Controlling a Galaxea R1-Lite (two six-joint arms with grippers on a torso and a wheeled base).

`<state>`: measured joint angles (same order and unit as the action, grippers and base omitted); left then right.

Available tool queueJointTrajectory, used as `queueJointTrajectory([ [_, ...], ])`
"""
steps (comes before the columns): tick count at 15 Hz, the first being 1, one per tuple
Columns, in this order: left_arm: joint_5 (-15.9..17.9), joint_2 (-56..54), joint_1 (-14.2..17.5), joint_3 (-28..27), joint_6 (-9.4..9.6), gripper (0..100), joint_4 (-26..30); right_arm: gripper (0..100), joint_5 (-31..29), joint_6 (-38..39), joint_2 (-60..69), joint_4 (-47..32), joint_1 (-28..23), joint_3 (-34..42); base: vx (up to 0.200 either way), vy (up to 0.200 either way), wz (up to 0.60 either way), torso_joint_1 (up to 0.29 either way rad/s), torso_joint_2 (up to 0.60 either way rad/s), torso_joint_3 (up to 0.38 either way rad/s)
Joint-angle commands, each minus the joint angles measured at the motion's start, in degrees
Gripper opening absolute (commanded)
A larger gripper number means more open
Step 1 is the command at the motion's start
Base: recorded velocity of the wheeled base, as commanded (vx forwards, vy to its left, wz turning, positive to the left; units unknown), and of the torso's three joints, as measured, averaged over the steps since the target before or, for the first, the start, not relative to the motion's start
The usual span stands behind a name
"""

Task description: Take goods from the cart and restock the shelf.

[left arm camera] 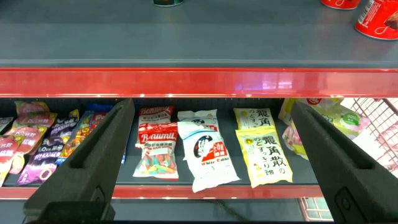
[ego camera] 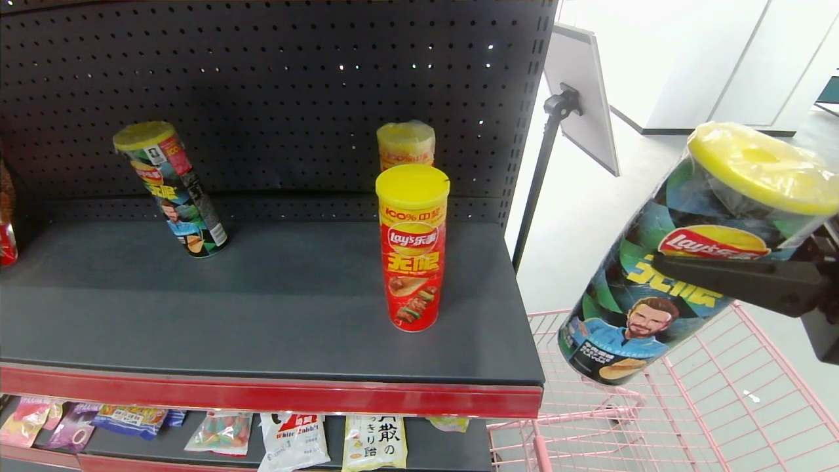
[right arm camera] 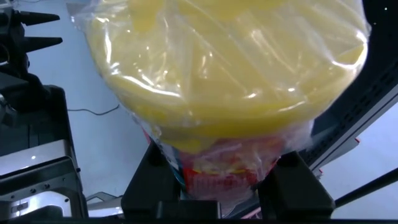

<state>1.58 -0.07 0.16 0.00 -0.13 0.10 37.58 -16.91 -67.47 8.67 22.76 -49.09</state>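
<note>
My right gripper is shut on a blue-green chips can with a yellow wrapped lid, held tilted above the pink wire cart, to the right of the shelf. The dark upper shelf carries a red chips can upright near its right front, a second can right behind it, and a blue-green can leaning at the back left. My left gripper is open with nothing in it, low in front of the shelf's red front lip, facing the lower shelf.
A sign board on a black stand rises just right of the shelf, behind the cart. The lower shelf holds several snack bags. A pegboard wall backs the upper shelf. A red package sits at the far left edge.
</note>
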Motion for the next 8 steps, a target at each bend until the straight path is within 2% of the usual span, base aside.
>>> queueJointTrajectory([
  [1,0.0,0.1,0.0,0.0,-0.04,100,0.0,0,-0.1,-0.1,0.2,0.0,0.2,-0.2,0.000,0.000,0.00,0.000,0.00,0.000],
  [8,0.0,0.1,0.0,0.0,-0.04,100,0.0,0,0.0,-0.1,0.2,0.1,0.2,-0.1,0.000,0.000,0.00,0.000,0.00,0.000],
])
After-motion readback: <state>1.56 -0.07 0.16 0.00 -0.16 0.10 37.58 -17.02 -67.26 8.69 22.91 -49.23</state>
